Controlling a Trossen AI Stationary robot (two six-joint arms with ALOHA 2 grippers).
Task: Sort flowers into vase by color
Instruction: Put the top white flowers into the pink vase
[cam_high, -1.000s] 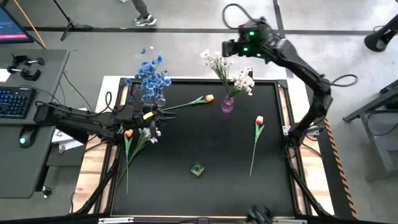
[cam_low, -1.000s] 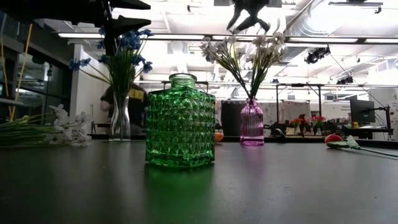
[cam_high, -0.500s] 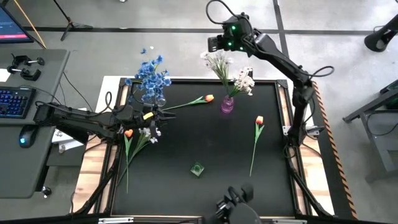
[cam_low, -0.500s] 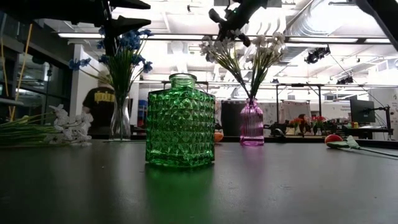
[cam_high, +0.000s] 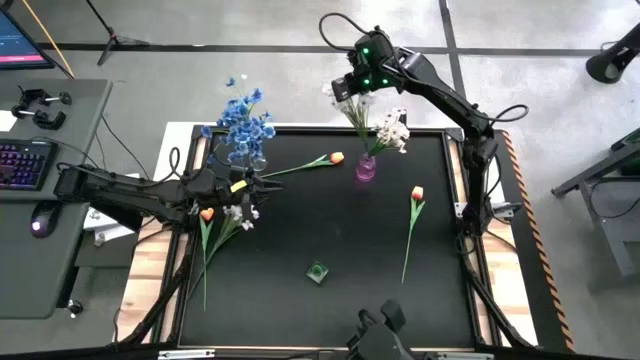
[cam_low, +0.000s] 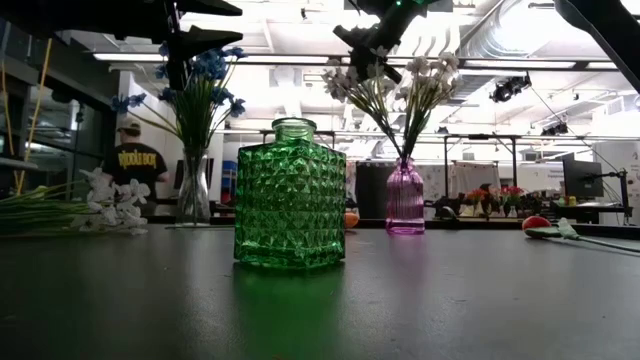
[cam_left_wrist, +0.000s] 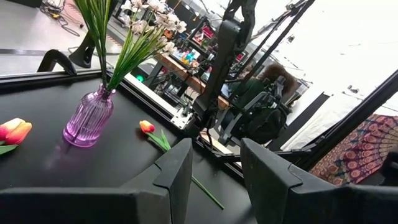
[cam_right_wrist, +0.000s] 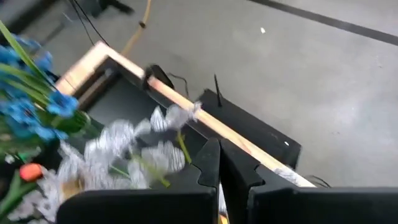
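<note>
The dark six-joint right arm reaches high past the table's far edge, its two-finger right gripper (cam_right_wrist: 217, 163) closed; the left gripper (cam_left_wrist: 214, 168), fingers parted, rests low at the left side.

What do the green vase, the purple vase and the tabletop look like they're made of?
The green vase looks like clear tinted glass, pressed in a diamond pattern: light passes through and it glints. The purple vase also looks like translucent glass, ribbed lengthwise. The tabletop is a matte black surface, faintly reflective; its material is unclear.
</note>
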